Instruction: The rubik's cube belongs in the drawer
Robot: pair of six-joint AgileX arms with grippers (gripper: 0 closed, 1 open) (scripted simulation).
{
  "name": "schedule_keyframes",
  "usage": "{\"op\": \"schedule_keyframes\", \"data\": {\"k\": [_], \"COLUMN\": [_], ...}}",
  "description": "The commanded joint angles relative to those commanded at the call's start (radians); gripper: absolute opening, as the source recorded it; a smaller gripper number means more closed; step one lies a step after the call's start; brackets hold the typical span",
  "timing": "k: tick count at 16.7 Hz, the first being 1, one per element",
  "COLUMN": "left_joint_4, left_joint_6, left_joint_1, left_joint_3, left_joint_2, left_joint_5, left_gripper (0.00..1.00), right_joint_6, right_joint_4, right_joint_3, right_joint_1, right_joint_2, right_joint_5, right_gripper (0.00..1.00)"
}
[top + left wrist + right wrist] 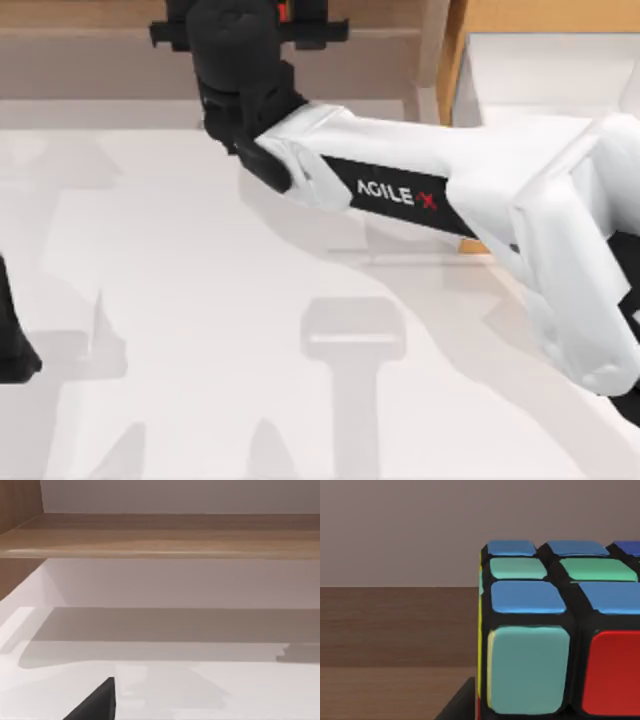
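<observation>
The right end effector (240, 40) reaches over the shelf (90, 45); the cube (560, 630) sits right at it, but I cannot tell whether it is pinched. Seat the grip squarely before carrying toward the drawer (540, 70), off to its right. Left end effector (15, 345) parks at the bench edge.

Right arm (420, 190) stretches far leftward; left arm (12, 340) parked.

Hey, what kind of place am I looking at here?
Probably a rendered tabletop workcell: a plain white table, a wooden shelf along its back, the white-lined drawer, and an AgileX right arm reaching across.
</observation>
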Motion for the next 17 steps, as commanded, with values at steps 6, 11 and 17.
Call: {"op": "schedule_keyframes", "data": {"k": [6,11,17], "left_joint_4": [0.000,0.000,0.000], "left_joint_6": [0.000,0.000,0.000], "left_joint_1": [0.000,0.000,0.000], "left_joint_3": [0.000,0.000,0.000], "left_joint_2": [0.000,0.000,0.000], "left_joint_5": [0.000,0.000,0.000], "left_gripper": [1.00,1.00,1.00], "right_joint_6": [0.010,0.095,0.252], "right_joint_4": [-0.005,-0.055,-0.180], "right_joint_3": [0.008,0.026,0.078], "right_joint_1": [-0.003,0.041,0.120], "right_joint_2": [-0.003,-0.073,-0.214], "right_joint_5": [-0.018,-0.188,-0.527], "right_gripper": [0.00,0.00,0.00]}}
